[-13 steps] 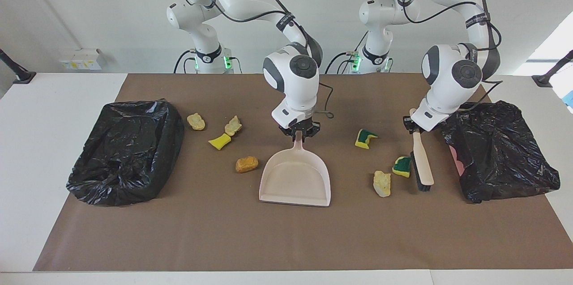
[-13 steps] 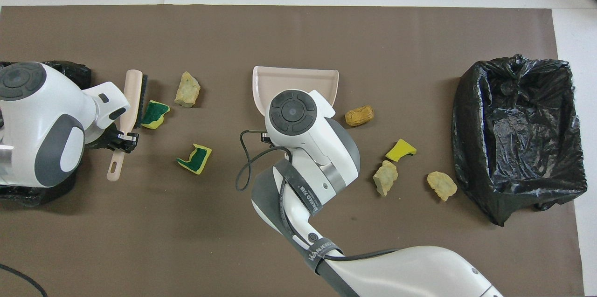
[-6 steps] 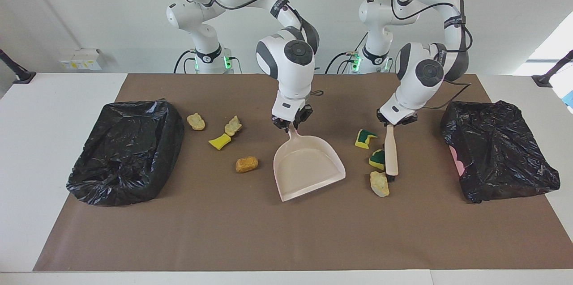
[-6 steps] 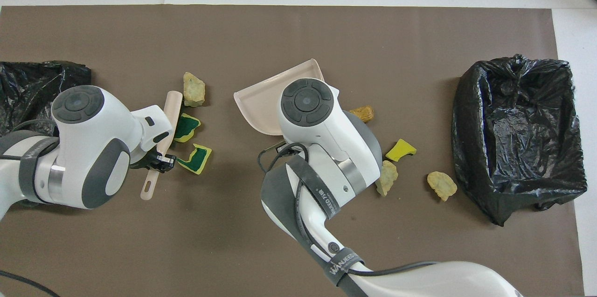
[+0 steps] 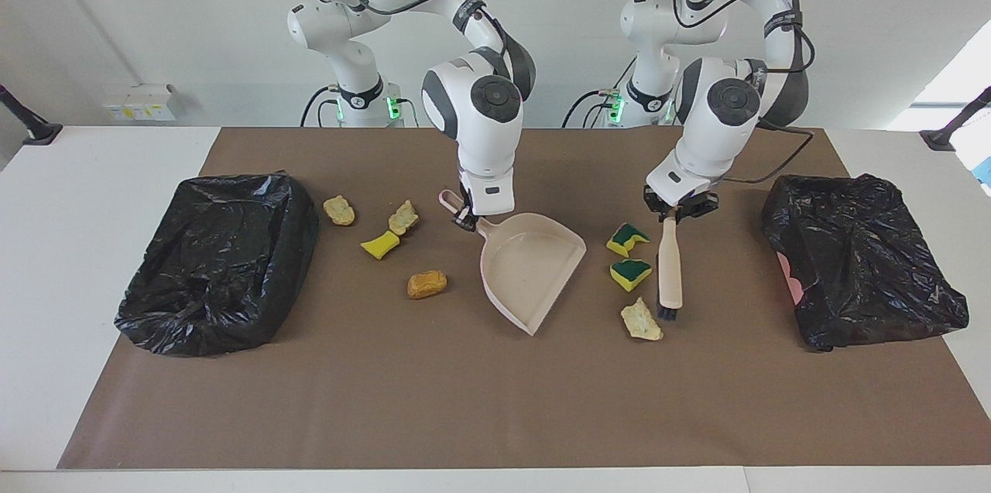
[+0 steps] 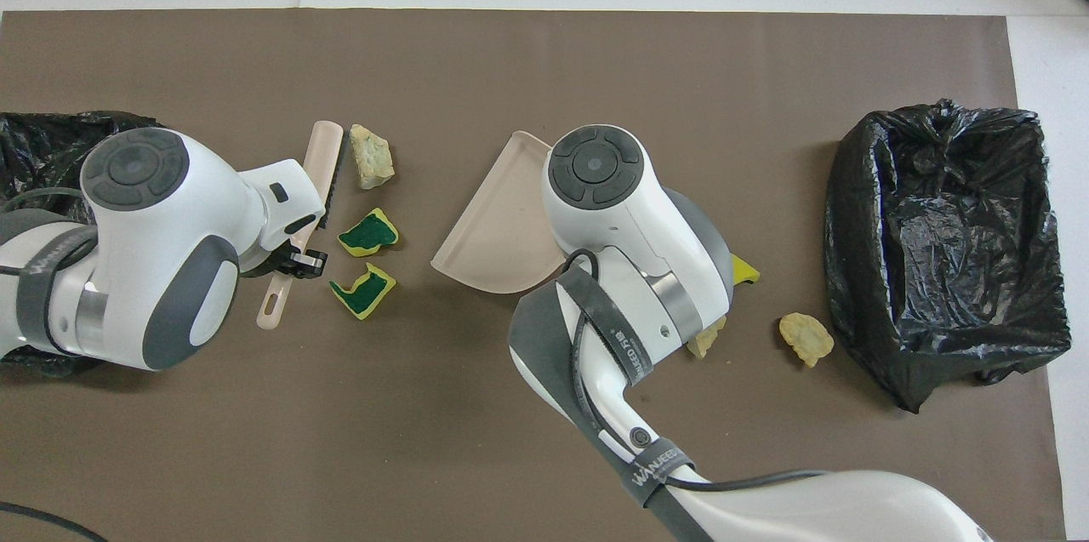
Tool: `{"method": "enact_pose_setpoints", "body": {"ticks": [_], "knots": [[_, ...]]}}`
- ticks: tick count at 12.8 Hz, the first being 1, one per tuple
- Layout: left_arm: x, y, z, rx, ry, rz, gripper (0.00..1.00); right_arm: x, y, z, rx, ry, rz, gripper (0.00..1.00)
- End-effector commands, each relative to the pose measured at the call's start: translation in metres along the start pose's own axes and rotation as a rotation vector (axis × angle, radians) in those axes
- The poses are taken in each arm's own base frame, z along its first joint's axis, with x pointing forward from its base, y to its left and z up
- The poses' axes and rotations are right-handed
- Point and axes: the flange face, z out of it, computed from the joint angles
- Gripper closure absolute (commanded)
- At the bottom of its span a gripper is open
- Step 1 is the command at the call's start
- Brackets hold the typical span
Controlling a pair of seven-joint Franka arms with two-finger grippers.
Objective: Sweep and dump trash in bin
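Observation:
My right gripper (image 5: 470, 218) is shut on the handle of the beige dustpan (image 5: 530, 268), which sits at mid-table with its mouth turned toward the left arm's end; the pan also shows in the overhead view (image 6: 498, 223). My left gripper (image 5: 680, 207) is shut on the handle of the beige brush (image 5: 670, 268), bristles down on the mat. Between brush and pan lie two green-backed scraps (image 5: 625, 238) (image 5: 631, 273) and a pale yellow scrap (image 5: 641, 320). Several more scraps lie toward the right arm's end, among them an orange-brown one (image 5: 426, 284).
A black bag-lined bin (image 5: 217, 261) stands at the right arm's end of the brown mat, and a second one (image 5: 863, 261) at the left arm's end. In the overhead view my right arm covers the orange-brown scrap and part of two yellow ones.
The right gripper has swung the dustpan so its mouth faces the left arm's end. The left gripper has moved the brush toward mid-table, pushing the three scraps closer to the pan.

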Motion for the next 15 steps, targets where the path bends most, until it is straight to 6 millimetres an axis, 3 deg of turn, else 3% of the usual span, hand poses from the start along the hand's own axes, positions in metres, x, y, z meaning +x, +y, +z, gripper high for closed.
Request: {"method": "enact_pose_setpoints", "body": {"ticks": [1,2,4,7,9,12,15], "knots": [[0.032,-0.031,-0.005,0.037,0.045,0.072,1.0,-0.023,-0.001,0.005,-0.016,-0.022,-0.17,1.0],[0.038,-0.036,-0.003,0.039,0.084,0.093,1.0,-0.027,0.006,0.007,-0.017,-0.029,-0.205,1.0],[0.054,-0.035,0.03,0.073,0.073,0.13,1.0,-0.029,0.006,0.01,-0.02,-0.042,-0.247,1.0],[0.043,-0.032,0.048,0.08,0.019,0.146,1.0,-0.029,0.003,0.017,-0.016,-0.056,-0.255,1.0],[0.028,-0.017,0.065,0.075,-0.036,0.161,1.0,-0.029,-0.002,0.02,-0.012,-0.063,-0.261,1.0],[-0.003,0.016,0.07,0.079,-0.14,0.089,1.0,-0.028,-0.008,0.027,-0.007,-0.071,-0.263,1.0],[-0.027,0.067,0.075,0.03,-0.166,0.133,1.0,-0.032,-0.01,0.033,-0.018,-0.054,-0.264,1.0]]}}
